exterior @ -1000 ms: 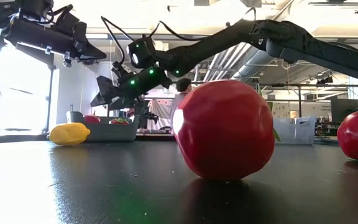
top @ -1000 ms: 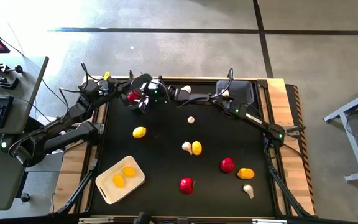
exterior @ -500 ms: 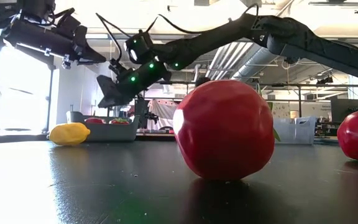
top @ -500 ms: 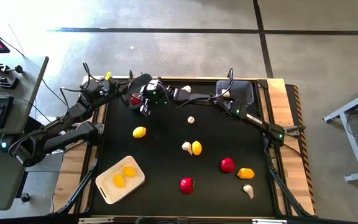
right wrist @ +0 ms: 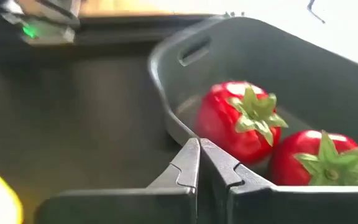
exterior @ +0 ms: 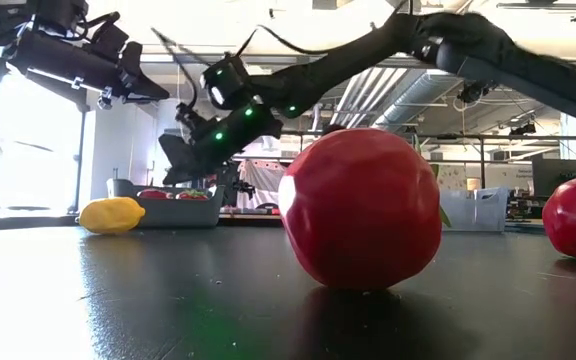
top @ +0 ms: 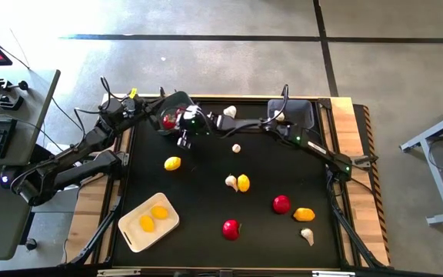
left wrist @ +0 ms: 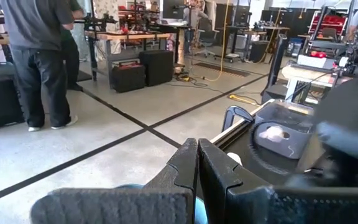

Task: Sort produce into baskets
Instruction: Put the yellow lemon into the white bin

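Right gripper point(top: 183, 138) is still at the grey bin point(top: 177, 98), barely moved since a second ago; jaws clenched, nothing between them in its wrist view. Left gripper point(left wrist: 197, 163) waits at the back left corner by the same bin, jaws clenched too and empty. Grey bin holds two tomatoes point(right wrist: 241, 121), touching, green tops up. Cream tray point(top: 131, 232) at the front left has two lemons point(top: 153, 218) in it. Dark bin point(top: 308, 114) at the back right sits under the right arm; a whitish piece shows in it in the left wrist view. Loose on the surface: a lemon point(top: 172, 163) just in front of the right gripper, a garlic bulb point(top: 236, 148) mid-back, a garlic and lemon pair point(top: 238, 182) touching in the centre, two more tomatoes point(top: 281, 204), another lemon point(top: 304, 214) and a garlic point(top: 307, 236) front right. One garlic point(top: 229, 111) lies at the back edge beside the right arm.
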You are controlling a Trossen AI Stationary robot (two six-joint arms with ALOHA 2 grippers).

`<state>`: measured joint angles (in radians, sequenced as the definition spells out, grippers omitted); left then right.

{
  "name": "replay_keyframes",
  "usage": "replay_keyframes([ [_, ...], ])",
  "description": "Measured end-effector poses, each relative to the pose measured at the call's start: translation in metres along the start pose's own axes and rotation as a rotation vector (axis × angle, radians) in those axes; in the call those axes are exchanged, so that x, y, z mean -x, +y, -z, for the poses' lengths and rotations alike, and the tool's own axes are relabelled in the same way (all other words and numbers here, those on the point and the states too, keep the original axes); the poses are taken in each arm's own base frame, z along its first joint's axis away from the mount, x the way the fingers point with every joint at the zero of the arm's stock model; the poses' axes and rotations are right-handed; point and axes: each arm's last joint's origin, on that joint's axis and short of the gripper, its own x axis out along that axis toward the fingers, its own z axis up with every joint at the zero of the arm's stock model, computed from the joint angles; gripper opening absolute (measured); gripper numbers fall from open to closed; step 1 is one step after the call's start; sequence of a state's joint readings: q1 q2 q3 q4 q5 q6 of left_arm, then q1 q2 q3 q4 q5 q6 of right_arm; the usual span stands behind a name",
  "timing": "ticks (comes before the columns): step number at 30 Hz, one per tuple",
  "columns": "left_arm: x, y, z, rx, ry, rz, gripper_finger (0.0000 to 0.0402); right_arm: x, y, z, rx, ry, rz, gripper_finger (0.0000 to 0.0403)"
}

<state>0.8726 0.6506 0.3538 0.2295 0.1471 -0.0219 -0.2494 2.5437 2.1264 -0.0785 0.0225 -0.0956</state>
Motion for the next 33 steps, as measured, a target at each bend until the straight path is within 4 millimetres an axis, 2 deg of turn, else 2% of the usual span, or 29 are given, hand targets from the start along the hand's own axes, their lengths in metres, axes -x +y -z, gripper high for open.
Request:
replay_keyframes([
  [4,0.000,0.000,0.000,0.000,0.001,0.000,0.0000,0.028,-0.002,0.002,-0.002,-0.060,0.020,0.0000],
  [10,-0.001,0.000,0.001,0.003,0.006,0.003,0.0000,0.080,-0.003,0.019,-0.020,-0.095,0.092,0.0000],
  [17,-0.005,-0.002,0.005,0.007,0.038,0.104,0.0000,0.141,0.012,0.031,-0.035,-0.074,0.157,0.0000],
  [23,-0.013,-0.003,0.013,-0.004,0.099,0.143,0.0000,0.207,0.014,0.037,-0.042,-0.089,0.165,0.0000],
  [28,-0.020,-0.009,0.022,-0.053,0.151,0.232,0.0000,0.258,0.011,0.065,-0.077,-0.083,0.154,0.0000],
  [33,-0.026,-0.020,0.028,-0.127,0.176,0.296,0.0000,0.289,0.016,0.095,-0.122,-0.027,0.109,0.0000],
])
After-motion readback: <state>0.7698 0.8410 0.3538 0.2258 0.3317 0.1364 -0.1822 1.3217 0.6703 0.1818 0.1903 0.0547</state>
